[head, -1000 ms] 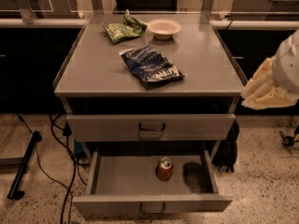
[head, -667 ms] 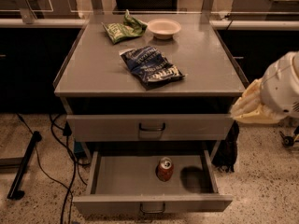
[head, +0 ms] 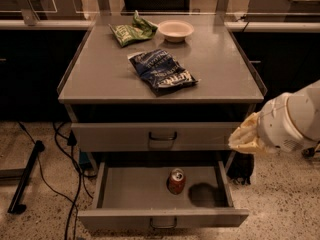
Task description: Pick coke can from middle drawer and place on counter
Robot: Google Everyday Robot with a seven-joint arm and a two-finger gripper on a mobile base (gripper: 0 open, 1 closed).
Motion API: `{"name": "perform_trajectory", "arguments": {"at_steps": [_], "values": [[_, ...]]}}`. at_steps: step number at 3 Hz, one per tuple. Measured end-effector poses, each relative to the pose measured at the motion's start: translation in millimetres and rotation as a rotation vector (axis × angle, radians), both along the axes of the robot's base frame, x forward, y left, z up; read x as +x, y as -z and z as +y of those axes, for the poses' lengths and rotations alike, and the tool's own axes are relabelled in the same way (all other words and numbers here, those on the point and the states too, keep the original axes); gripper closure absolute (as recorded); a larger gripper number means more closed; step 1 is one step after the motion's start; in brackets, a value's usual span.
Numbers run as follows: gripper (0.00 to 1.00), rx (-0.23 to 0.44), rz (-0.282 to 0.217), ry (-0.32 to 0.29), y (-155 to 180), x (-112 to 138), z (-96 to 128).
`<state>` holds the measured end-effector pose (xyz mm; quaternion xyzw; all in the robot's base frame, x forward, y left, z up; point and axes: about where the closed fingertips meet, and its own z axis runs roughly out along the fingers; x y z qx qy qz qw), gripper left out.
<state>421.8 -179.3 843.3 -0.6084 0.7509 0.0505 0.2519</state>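
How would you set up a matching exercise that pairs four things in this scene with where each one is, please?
Things:
1. coke can
2. blue chip bag
3. white bowl
4. gripper

Places:
A. to the right of the cabinet, outside it, level with the closed drawer front
B. upright on the floor of the open middle drawer
C. lying near the middle of the counter
D. at the back of the counter, beside the green chip bag

Pairs: 1-B, 2-C, 3-D, 4-A

coke can (head: 176,180) 1 | chip bags (head: 162,71) (head: 131,31) 2 | bowl (head: 175,30) 1 | gripper (head: 243,138) 1, far right
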Motion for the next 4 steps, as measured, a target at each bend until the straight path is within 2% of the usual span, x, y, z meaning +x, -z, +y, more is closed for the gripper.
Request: {"name": "perform_trajectory", "arguments": {"at_steps": [1,2,3,4], "values": [[1.00,0.002,-0.001,-0.014,25.6,3.3,0.0],[1.00,0.038,-0.012,-0.014,93.9,16.5,1.4],[1.00,0.107,-0.036,0.031,155.8,39.6,4.2],[1.00,0.107,-0.036,0.031,156.0,39.7,4.1]]}}
